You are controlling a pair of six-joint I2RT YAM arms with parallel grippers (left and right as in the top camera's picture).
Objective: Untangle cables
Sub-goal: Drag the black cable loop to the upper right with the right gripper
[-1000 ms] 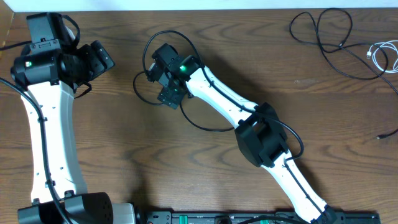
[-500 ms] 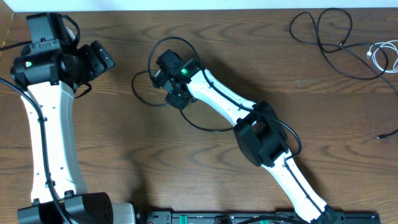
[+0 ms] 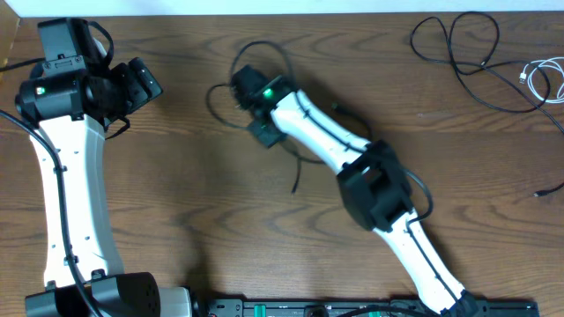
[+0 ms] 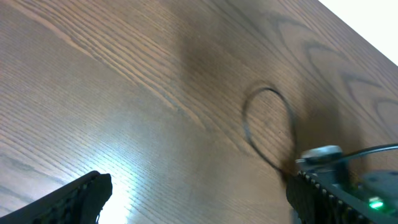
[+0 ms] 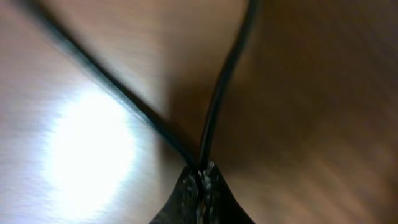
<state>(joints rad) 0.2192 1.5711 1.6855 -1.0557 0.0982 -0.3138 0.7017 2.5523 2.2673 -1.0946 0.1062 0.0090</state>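
Note:
A thin black cable (image 3: 222,113) loops on the wood table around my right gripper (image 3: 240,88), and its loose end (image 3: 295,183) trails toward the table's middle. In the right wrist view the jaws of the right gripper (image 5: 202,173) are shut on this black cable (image 5: 227,81), with two strands running out from the fingertips. My left gripper (image 3: 145,84) stands open at the far left with nothing in it. The left gripper (image 4: 199,190) shows bare wood between its fingers, and beyond it lies the cable loop (image 4: 267,127). More black cable (image 3: 458,51) and a white cable (image 3: 539,77) lie at the top right.
A black bar of equipment (image 3: 352,308) runs along the front edge. A small black cable end (image 3: 539,192) lies near the right edge. The right arm (image 3: 370,189) crosses the table's middle diagonally. The left arm (image 3: 66,194) stands along the left side.
The right gripper closed on the black cable and moved to the right, dragging the loop with it; the cable's loose end now shows. The left arm stayed still.

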